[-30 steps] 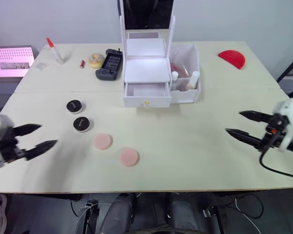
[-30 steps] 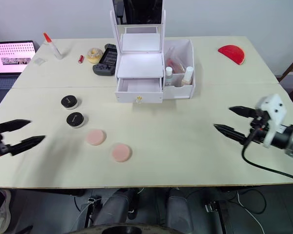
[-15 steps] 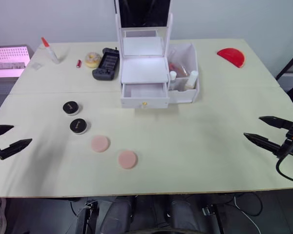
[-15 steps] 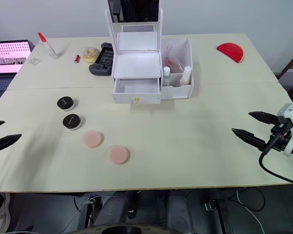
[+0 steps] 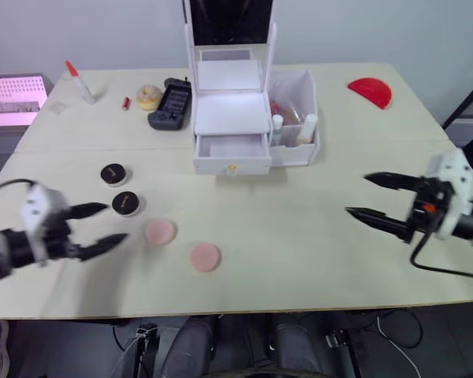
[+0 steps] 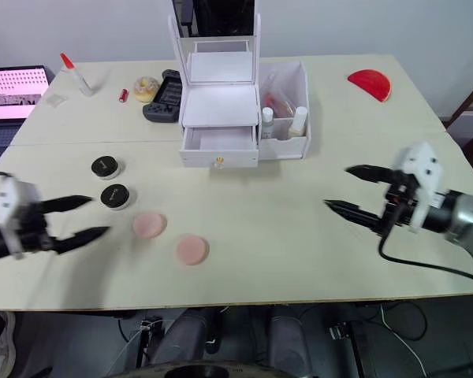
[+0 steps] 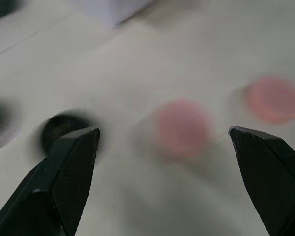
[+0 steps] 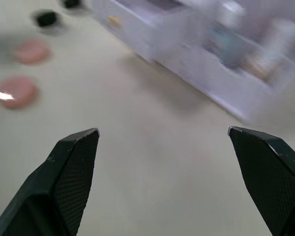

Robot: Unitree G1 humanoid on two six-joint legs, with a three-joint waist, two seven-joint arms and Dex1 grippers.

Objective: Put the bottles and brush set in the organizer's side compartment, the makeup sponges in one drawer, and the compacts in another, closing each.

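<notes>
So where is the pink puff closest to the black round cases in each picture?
Left eye view: the pink puff lies on the table just right of the nearer black compact.
Right eye view: same puff, again right of that compact.
Left wrist view: the blurred pink disc between the fingers; likely this puff.
Right wrist view: the farther pink disc, likely.
Shared landmark: the other pink puff beside it.

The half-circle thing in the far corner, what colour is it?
Red; the half-circle thing shows best in the left eye view.
</notes>
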